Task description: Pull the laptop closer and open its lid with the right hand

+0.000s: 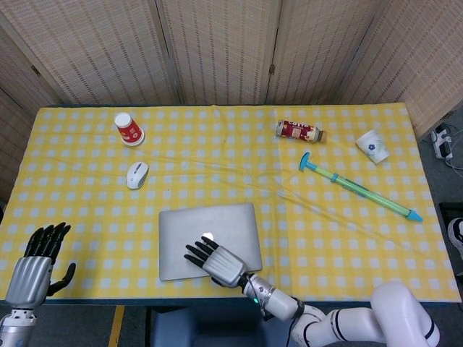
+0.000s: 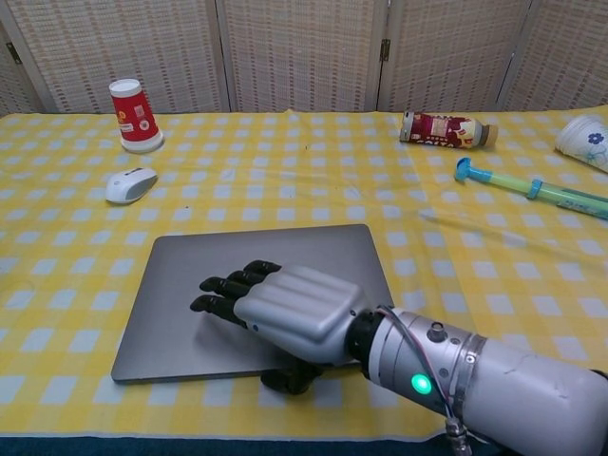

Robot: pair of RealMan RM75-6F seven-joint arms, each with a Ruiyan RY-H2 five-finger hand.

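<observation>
The laptop (image 2: 256, 294) lies shut and flat under the right hand (image 2: 285, 313), close to the table's near edge, its front edge running just inside the yellow checked cloth (image 2: 494, 285). The right hand rests palm-down on the lid, dark fingers (image 2: 223, 285) stretched to the left across the grey metal, while the thumb (image 2: 285, 378) curls down at the laptop's front edge; whether it catches the lip of the lid cannot be told, since the palm hides that spot. The hand grasps nothing that the views show; it is sliding the laptop away from the table's near edge.

Beyond the laptop a broad stretch of bare cloth runs to the far side. To the hand's left and farther out sits a white mouse (image 2: 130, 184), and past it an upturned red paper cup (image 2: 134, 115). To the hand's right lies open cloth, then, well apart, a green and blue tube (image 2: 532, 190) set slantwise, a bottle (image 2: 446, 129) lying on its side behind it, and a white paper cup (image 2: 584, 138) cut off by the chest view's frame.

The left hand (image 1: 40, 264) hangs off the table's near left corner, well apart from the laptop, fingers straight and spread, holding nothing. The chest view does not show it. The right forearm hides part of the near table edge.
</observation>
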